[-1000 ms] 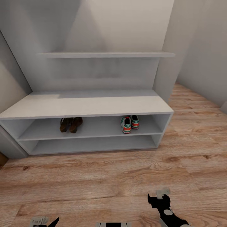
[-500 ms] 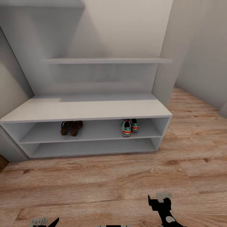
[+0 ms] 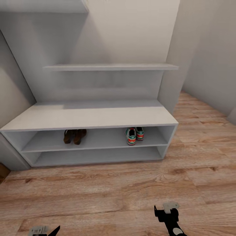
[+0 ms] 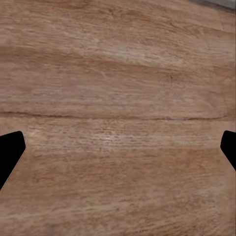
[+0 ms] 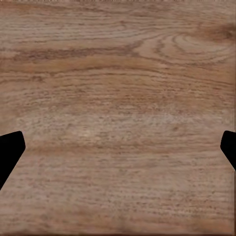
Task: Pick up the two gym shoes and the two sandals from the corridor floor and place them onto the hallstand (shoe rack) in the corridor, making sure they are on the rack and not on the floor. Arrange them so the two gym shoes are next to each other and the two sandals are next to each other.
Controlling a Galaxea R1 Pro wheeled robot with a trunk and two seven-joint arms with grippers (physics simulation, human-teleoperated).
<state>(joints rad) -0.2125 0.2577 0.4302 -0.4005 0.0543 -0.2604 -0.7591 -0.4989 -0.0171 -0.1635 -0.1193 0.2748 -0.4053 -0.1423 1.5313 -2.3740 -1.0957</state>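
Corridor floor (image 3: pixel 98 193) is lying bare; sandals (image 3: pixel 74 136) and gym shoes (image 3: pixel 134 134) are sitting paired on the rack (image 3: pixel 91 116), far ahead of both wide-open, empty claws: left (image 4: pixel 118 147), right (image 5: pixel 118 147).

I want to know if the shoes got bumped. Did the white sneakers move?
No. The white sneakers sit in the same spot on the rack's upper shelf, near its right wall. The whole picture shifted because the camera moved.
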